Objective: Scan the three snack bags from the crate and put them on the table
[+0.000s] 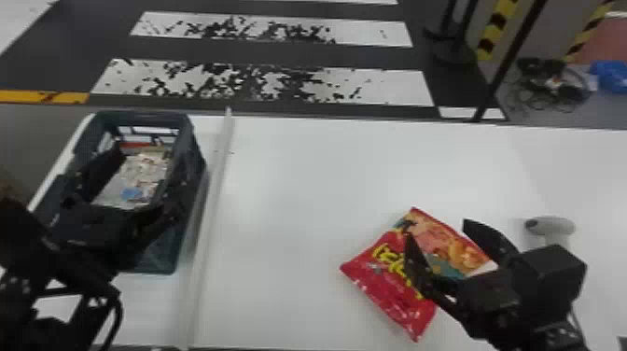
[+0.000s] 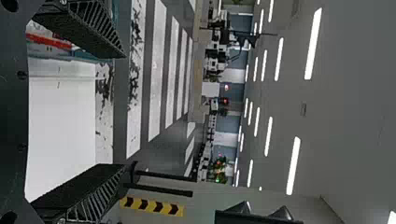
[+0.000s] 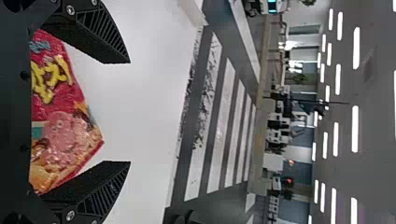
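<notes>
There's the shiny red plastic snack bag (image 1: 373,273) on the white table (image 1: 289,196) under the right gripper (image 1: 436,228), fingers parted and empty, where a low sweep could skid it, while the left gripper (image 1: 149,177), also spread and empty, might snag the dark slatted plastic crate's (image 1: 161,259) rim.

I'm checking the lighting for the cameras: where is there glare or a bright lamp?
Head view: a soft sheen on the white table, small highlights on the red snack bag; left wrist view: bright ceiling lights; right wrist view: ceiling lights too, plus glints on the bag.
</notes>
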You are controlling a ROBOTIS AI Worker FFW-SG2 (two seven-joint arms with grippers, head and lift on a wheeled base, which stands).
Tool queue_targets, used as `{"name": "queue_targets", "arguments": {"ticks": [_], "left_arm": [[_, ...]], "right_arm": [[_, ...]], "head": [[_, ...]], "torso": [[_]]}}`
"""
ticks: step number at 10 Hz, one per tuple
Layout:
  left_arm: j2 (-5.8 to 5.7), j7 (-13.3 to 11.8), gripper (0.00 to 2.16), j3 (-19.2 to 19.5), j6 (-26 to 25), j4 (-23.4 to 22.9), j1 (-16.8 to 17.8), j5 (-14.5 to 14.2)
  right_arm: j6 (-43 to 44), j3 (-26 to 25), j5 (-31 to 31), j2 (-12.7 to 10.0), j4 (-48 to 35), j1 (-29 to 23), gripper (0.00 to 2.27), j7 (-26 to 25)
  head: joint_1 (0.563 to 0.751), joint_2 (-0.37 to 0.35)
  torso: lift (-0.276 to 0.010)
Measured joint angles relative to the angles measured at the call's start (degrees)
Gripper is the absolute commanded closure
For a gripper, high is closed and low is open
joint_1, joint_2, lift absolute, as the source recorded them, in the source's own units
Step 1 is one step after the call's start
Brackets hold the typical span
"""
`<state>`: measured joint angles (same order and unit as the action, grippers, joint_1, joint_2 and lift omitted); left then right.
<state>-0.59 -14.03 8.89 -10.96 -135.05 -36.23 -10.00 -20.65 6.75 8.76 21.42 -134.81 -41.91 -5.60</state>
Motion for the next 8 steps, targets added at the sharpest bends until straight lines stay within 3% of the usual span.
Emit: {"name": "queue_targets", "arguments": {"ticks": [1, 3, 8], "left_arm": [[0.04, 0.39, 0.03, 2.49, -0.02, -1.03, -1.04, -1.67], [0.07, 0.68, 0.04, 4.37, -0.09, -1.76, -1.96, -2.3], [0.07, 0.58, 0.04, 4.39, -0.27, -1.53, -1.94, -2.18]], "right_arm": [[-5.05, 1.87, -1.85, -0.04, -0.38, 0.31, 0.12, 0.41], [-11.13, 5.65, -5.64, 0.19, -0.29, 1.07, 0.12, 0.4], [-12.96, 16.27, -17.71, 1.8, 6.92, 4.29, 0.12, -3.43]], "head": [[0.695, 0.126], [0.695, 0.185], [0.695, 0.229]], "torso": [[-0.094], [-0.094], [-0.094]]}}
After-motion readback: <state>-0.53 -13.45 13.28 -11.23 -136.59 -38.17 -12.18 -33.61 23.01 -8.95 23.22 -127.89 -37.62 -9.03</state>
